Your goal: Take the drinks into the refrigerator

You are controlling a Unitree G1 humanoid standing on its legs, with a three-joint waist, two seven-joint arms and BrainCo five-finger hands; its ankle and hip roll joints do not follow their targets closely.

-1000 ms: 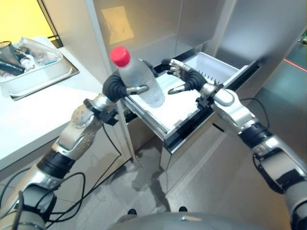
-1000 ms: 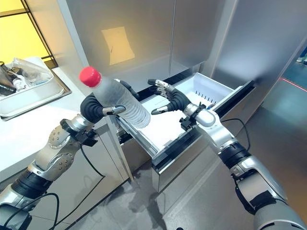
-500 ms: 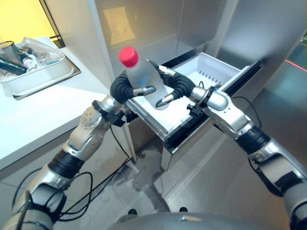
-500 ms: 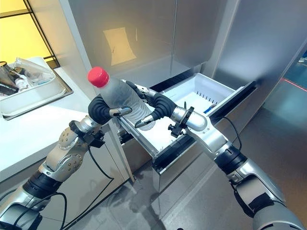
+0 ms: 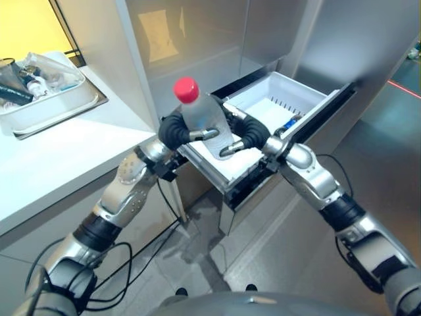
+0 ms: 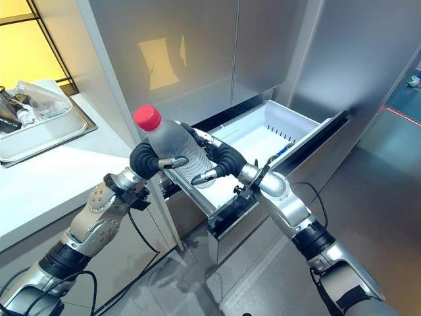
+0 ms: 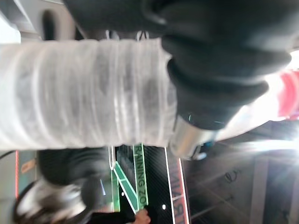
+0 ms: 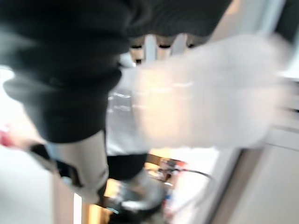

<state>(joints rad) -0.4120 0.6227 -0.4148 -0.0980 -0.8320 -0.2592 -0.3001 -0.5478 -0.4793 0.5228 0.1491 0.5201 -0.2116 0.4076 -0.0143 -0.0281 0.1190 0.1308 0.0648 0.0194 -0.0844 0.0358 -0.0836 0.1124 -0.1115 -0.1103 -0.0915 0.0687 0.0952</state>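
Clear red-capped bottle (image 5: 204, 122), tilted, above open drawer (image 5: 289, 99)

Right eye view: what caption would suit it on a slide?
The left hand, with the open right hand beside it, grips a red-capped water bottle above the open refrigerator drawer.

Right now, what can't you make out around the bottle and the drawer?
- Bottle base: both eye views, covered by left hand and right hand.
- Drawer front floor: hidden behind bottle and hands.
- Tray contents: too small, cut by the edge.
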